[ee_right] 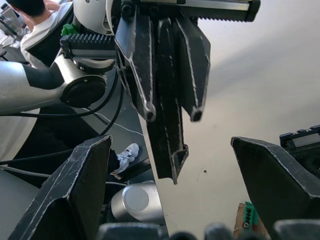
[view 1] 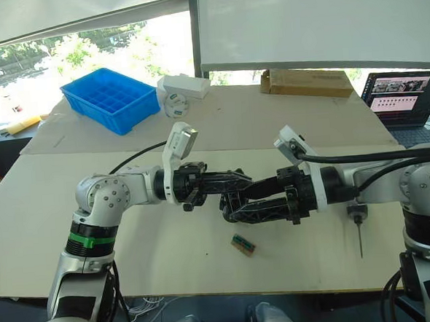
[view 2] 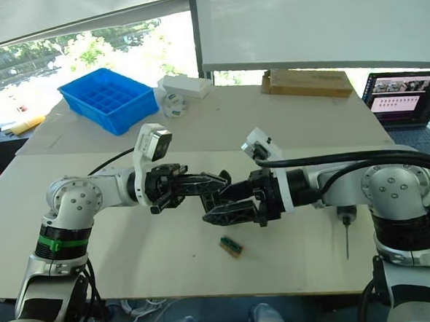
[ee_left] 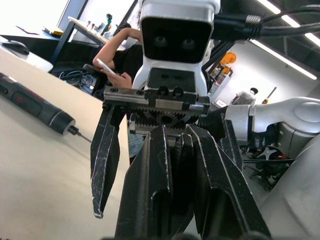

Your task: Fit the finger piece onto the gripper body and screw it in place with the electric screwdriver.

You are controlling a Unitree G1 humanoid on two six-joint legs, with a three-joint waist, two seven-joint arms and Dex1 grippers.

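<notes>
My left gripper: fingers pressed together, pinching thin black bit, looks like finger piece. My right gripper: fingers spread wide, one each side of left tips, holding nothing; can't tell if touching. Both meet above table, mid-air. Little green block on table just below. Screwdriver lies on table by right arm, nobody holding it. Task early, I think: piece not fitted, no screwing done.
</notes>
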